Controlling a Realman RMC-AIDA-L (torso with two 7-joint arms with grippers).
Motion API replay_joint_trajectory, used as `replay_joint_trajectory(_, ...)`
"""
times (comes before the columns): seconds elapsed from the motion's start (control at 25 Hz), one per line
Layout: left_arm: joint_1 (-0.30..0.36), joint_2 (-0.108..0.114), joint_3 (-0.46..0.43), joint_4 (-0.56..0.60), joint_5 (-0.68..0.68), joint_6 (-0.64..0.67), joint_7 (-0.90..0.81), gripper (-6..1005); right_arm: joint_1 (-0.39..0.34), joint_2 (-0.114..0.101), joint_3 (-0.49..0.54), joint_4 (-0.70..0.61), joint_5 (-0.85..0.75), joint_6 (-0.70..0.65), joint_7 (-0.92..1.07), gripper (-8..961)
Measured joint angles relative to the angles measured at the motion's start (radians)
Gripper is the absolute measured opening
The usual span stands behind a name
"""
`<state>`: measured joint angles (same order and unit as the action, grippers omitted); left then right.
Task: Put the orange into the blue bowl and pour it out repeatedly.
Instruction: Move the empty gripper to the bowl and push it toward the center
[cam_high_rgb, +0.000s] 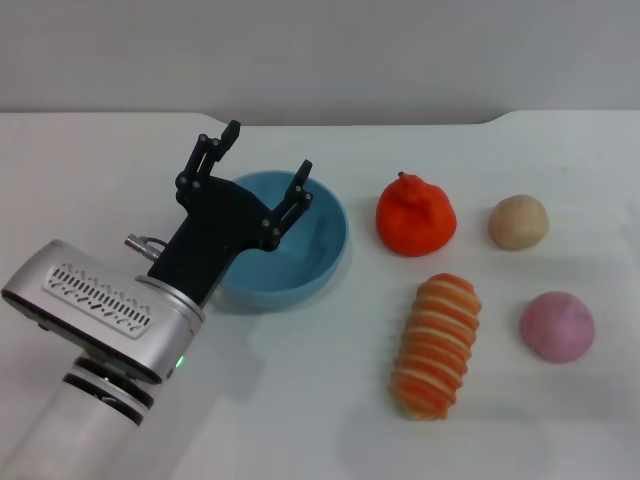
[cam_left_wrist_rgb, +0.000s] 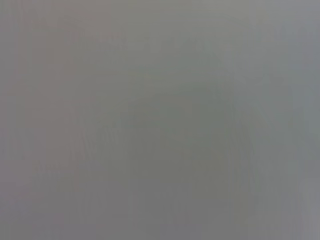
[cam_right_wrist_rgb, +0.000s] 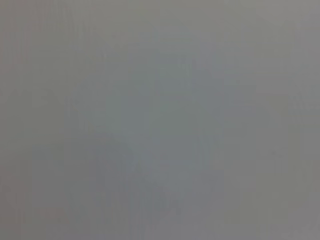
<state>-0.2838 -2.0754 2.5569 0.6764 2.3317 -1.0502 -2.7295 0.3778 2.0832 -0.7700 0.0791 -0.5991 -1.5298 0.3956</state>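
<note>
The left gripper, a black two-fingered claw on a silver wrist, hangs over the left side of the round, deep, light-blue matte bowl with its fingers spread wide apart and nothing between them; one finger stands beyond the bowl's far-left rim, the other points level above the hollow; whether either touches the bowl I cannot tell. The bowl sits on the white table and holds nothing that shows. Just to its right, apart from it, rests the lumpy matte red-orange fruit, stem nub up. Farther right lies a tan ball; nearer the robot, an orange-and-cream striped loaf and a pink ball. Both wrist views show only blank grey; the right gripper appears nowhere.
</note>
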Motion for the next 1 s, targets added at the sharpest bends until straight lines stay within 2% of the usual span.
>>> replay_joint_trajectory(0.44,0.001,0.0,-0.002,0.007,0.0,0.001,-0.003,808,-0.002,0.0,0.0,0.001,0.001,0.0,0.0,742)
replay_joint_trajectory(0.6,0.007,0.004,-0.022,0.054,-0.001,0.026,-0.015,808,-0.001,0.0,0.0,0.001,0.001,0.0,0.0,742)
replay_joint_trajectory(0.92,0.018,0.035,-0.209,0.294,0.007,0.334,-0.027,808,-0.005,-0.001,-0.001,0.001,-0.004,0.001,0.0,742)
replay_joint_trajectory(1.0,0.023,0.053,-0.307,0.399,0.008,0.52,-0.024,809,-0.006,-0.001,-0.003,0.001,-0.004,0.002,0.0,742)
